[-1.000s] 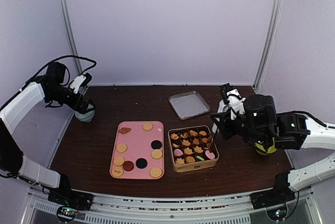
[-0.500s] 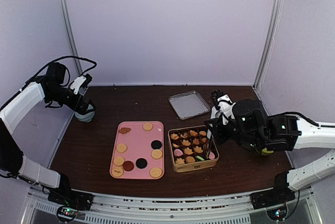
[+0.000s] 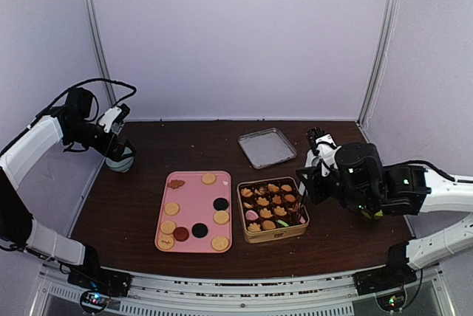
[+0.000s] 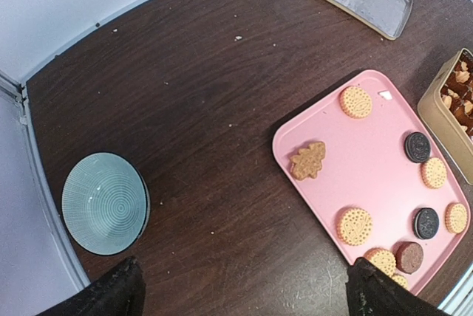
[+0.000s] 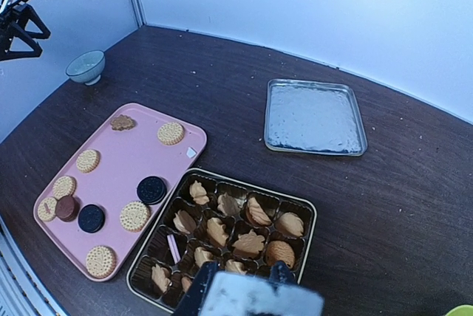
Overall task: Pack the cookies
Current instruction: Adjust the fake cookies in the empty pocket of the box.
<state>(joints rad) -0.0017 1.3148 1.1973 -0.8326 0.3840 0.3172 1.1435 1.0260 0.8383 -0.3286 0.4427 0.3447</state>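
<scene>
Several cookies lie on the pink tray: round tan ones, black ones, a dark red one and a brown leaf-shaped one. More cookies fill the brown cups of the gold tin. My right gripper hovers over the tin's right edge. In the right wrist view the right gripper is shut on the pale, blurred end of a pair of tongs that hides the tin's near corner. My left gripper is open and empty, high at the far left above the bowl.
The tin's silver lid lies behind the tin. A grey-green bowl stands at the table's left edge. A lime-green object shows under my right arm. Walls and posts close in the back and sides.
My right gripper dipped toward the tin's right side, then came back up and slightly right, still closed the same amount. The left arm has not moved.
</scene>
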